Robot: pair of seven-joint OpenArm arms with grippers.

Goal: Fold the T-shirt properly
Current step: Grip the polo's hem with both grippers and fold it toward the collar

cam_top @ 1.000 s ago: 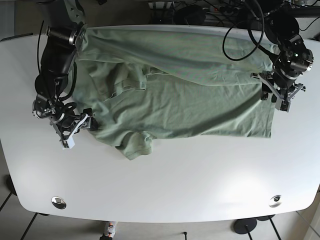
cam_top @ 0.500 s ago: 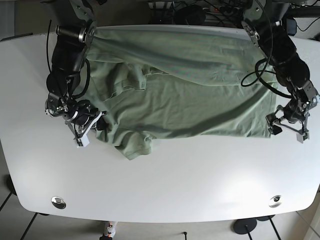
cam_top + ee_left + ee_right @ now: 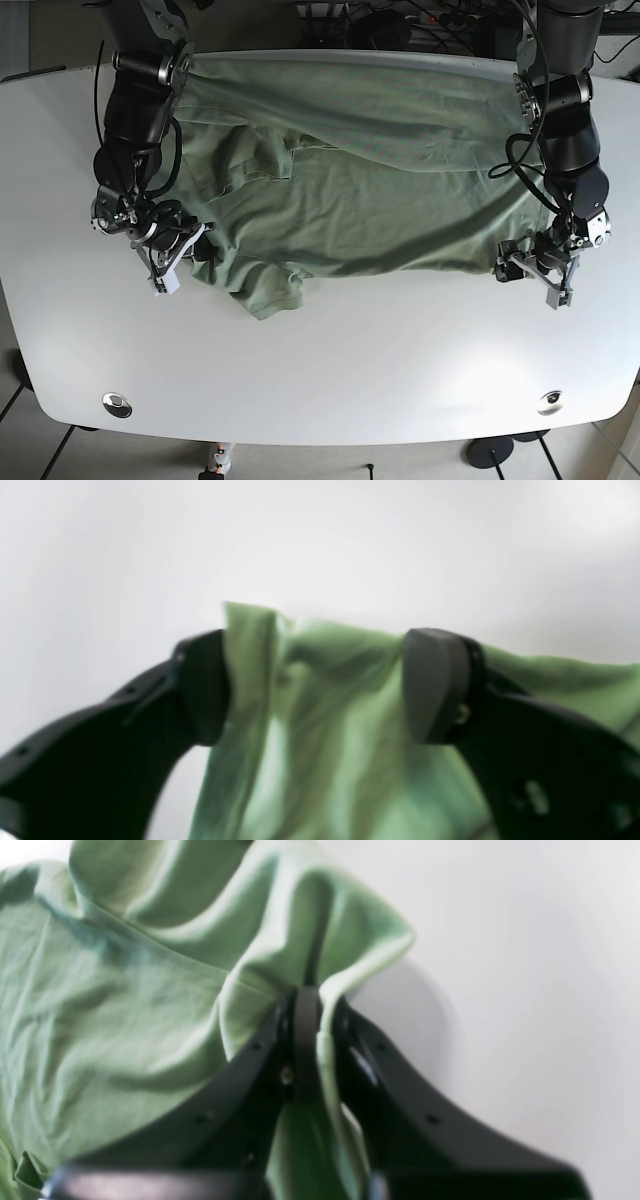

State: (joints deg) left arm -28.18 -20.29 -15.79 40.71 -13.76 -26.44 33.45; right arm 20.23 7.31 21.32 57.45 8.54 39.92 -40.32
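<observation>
Green T-shirt [image 3: 370, 180] spread rumpled across white table [image 3: 330, 370], gripped at 1 edge.
Right gripper [image 3: 312, 1005] pinched tight on a fabric fold; left gripper [image 3: 315, 685] spread wide, hem corner between fingers, seemingly unclamped.

T-shirt [image 3: 320, 740] blurred, cropped below, jaws blurred

T-shirt [image 3: 370, 190] spread across table [image 3: 330, 380], toward far edge.

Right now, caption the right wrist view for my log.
Right gripper shut on a fold of the green T-shirt at the white table.
</observation>
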